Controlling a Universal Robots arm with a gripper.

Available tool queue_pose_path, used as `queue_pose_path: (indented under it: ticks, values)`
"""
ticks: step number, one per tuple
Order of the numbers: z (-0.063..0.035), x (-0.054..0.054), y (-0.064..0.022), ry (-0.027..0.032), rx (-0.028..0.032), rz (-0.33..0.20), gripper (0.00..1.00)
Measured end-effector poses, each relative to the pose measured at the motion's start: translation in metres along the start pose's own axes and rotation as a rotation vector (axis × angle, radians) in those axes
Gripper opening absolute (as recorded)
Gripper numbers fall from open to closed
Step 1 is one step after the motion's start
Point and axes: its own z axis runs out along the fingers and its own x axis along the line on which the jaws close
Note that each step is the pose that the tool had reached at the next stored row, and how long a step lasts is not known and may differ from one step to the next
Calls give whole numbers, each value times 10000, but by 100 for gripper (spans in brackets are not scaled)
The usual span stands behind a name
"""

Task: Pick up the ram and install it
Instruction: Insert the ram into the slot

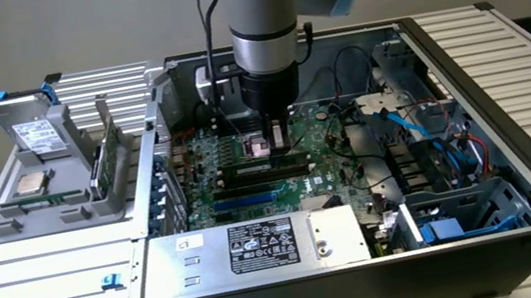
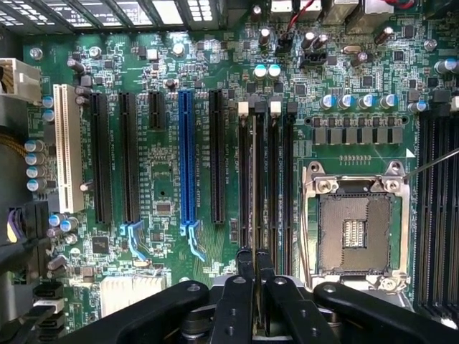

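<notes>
Inside the open black computer case (image 1: pixel 355 287), the black gripper (image 2: pixel 255 261) pinches the long, thin green circuit-board ram (image 2: pixel 256 188) edge-on, lined up lengthwise with a black memory slot (image 2: pixel 247 179) beside the empty silver processor socket (image 2: pixel 355 229), seemingly so it seats squarely.

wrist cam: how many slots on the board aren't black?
2. A white slot at the board's edge; a blue slot between black slots, nearer the empty processor socket. The gripper may hide more.
</notes>
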Motion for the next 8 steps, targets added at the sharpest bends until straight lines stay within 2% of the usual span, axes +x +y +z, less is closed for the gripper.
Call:
queue_pose_path:
  ticks: [2, 8]
  values:
    - [-1, 2, -1, 10, -6, -21, 13]
    - [-1, 2, -3, 89, -14, -113, 13]
